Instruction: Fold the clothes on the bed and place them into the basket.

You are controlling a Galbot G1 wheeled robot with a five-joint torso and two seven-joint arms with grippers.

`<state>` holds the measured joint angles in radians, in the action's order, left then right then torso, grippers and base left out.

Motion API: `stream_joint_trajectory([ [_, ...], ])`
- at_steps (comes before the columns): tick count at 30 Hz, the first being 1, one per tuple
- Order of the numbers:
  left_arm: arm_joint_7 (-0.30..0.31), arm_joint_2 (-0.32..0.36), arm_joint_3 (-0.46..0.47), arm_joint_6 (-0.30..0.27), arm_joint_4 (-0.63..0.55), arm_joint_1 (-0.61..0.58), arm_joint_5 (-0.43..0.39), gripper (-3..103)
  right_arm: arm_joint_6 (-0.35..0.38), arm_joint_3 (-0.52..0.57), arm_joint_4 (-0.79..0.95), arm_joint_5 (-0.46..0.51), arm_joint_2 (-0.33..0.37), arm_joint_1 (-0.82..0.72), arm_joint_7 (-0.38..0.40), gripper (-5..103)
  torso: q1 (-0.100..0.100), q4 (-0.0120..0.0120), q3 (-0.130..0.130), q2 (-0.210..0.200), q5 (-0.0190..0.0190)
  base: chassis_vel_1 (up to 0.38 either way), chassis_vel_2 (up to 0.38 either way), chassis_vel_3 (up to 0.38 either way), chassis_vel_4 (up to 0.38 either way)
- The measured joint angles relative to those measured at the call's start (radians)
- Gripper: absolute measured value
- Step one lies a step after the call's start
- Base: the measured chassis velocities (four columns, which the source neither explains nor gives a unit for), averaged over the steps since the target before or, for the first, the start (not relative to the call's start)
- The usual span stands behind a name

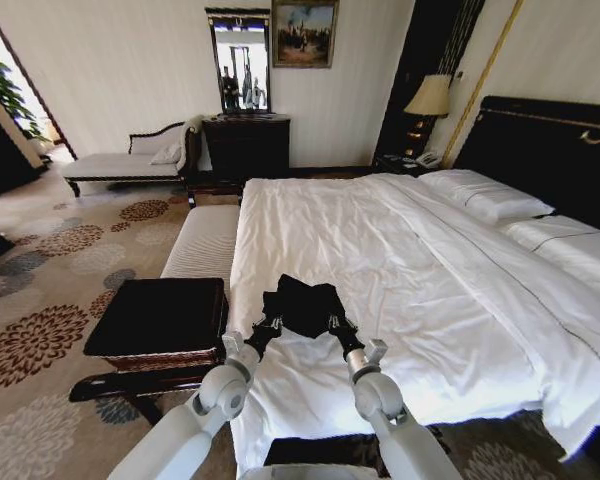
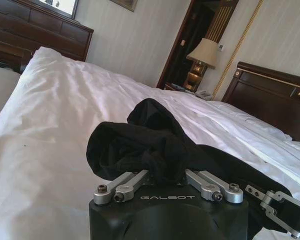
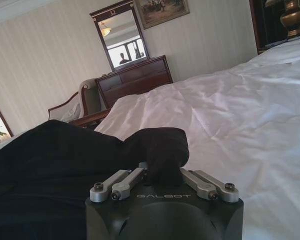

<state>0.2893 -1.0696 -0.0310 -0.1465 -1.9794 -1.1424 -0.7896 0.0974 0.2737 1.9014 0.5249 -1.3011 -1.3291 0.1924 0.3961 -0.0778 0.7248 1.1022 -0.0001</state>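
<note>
The left tool [image 1: 267,325] and the right tool [image 1: 332,322] are each clenched on a bunched edge of the black T-shirt [image 1: 302,304], which is held gathered between them just above the near edge of the bed [image 1: 400,260]. The basket [image 1: 160,320] is seen beside the left tool, off the bed. Beyond both tools the white duvet [image 1: 360,230] is spread toward the pillows [image 1: 485,195] and headboard [image 1: 550,150].

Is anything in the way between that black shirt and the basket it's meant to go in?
Nothing visible. Both grippers, left and right, grip the T-shirt near the bed's edge; the basket stands beside it.
</note>
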Motion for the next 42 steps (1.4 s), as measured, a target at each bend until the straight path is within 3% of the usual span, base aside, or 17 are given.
stream_joint_trajectory([
  [42,0.016,0.024,0.031,0.007,-0.051,-0.023,-0.005,9,0.014,-0.034,0.008,0.001,-0.011,0.032,0.001,10,0.0,0.0,0.0,0.0,0.0,0.099,0.098,-0.103,-0.104],
])
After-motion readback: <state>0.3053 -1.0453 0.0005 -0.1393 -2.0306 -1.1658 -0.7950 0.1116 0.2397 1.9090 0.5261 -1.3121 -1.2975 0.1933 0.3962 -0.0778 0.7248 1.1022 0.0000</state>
